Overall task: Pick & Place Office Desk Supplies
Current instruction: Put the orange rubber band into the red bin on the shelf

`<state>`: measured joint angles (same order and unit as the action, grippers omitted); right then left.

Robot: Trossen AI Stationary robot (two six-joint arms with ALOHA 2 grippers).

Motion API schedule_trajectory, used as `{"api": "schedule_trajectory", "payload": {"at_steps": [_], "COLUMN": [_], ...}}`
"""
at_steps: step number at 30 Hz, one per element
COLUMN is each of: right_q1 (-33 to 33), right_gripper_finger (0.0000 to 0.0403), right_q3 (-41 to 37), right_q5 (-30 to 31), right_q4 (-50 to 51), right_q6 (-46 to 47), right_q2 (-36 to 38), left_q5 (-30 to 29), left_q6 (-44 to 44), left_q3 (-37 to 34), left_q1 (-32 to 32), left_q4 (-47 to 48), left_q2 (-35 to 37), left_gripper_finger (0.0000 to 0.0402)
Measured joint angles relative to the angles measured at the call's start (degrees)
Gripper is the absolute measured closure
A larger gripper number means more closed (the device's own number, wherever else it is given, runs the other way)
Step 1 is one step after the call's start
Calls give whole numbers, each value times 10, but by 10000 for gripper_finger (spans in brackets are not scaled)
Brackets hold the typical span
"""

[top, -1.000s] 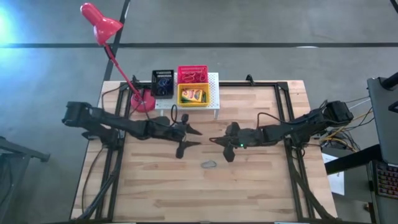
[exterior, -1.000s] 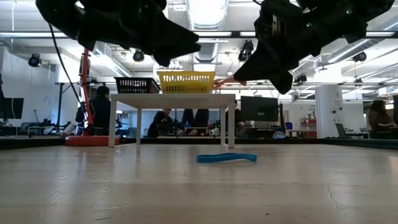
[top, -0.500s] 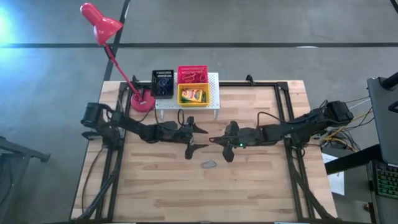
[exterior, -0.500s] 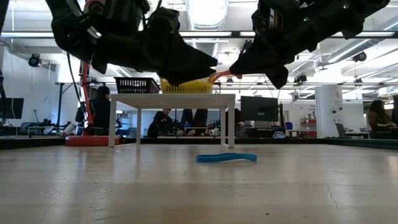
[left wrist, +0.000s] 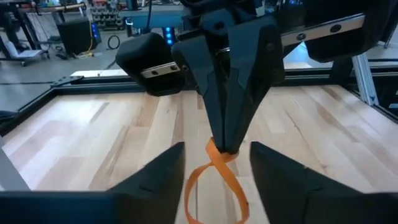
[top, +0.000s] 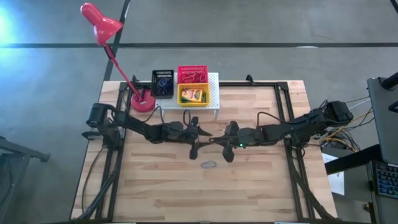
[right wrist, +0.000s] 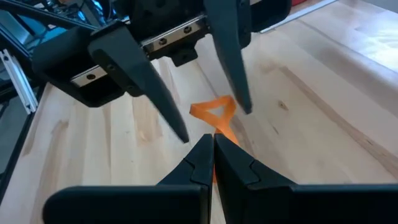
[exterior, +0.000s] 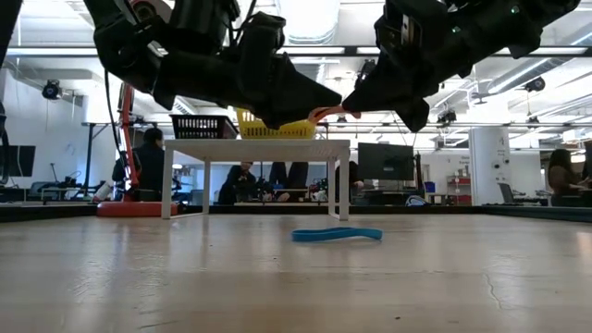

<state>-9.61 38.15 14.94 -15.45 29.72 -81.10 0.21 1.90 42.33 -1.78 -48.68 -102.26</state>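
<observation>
Now that your left gripper has advanced to straddle the orange band with jaws apart, while the right gripper stays clamped on it above mid-table, you appear ready for a handover, with the baskets close together.

Light wooden table, butcher-block planks, dark metal frame rails along both sides. At the far edge a white perforated stand rests on its legs, and the red lamp base sits just beside it, toward the left corner. One small blue ring lies flat on the bare wood near the table's middle, well apart from the stand, toward the near side.
</observation>
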Motion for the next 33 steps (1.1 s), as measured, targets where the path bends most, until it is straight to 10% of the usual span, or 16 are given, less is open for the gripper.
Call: {"api": "schedule_trajectory", "payload": {"at_steps": [20,33], "right_q1": [0,-27], "right_gripper_finger": [373,253], "right_q3": [0,-1], "right_q5": [-35,98], "right_q4": [-2,-39], "right_q6": [12,-37], "right_q2": [1,4], "left_q5": [0,-113], "left_q6": [11,16], "left_q3": [2,99], "left_q1": [-1,18], "left_q4": [70,529], "left_q2": [13,303], "left_gripper_finger": [397,399]}}
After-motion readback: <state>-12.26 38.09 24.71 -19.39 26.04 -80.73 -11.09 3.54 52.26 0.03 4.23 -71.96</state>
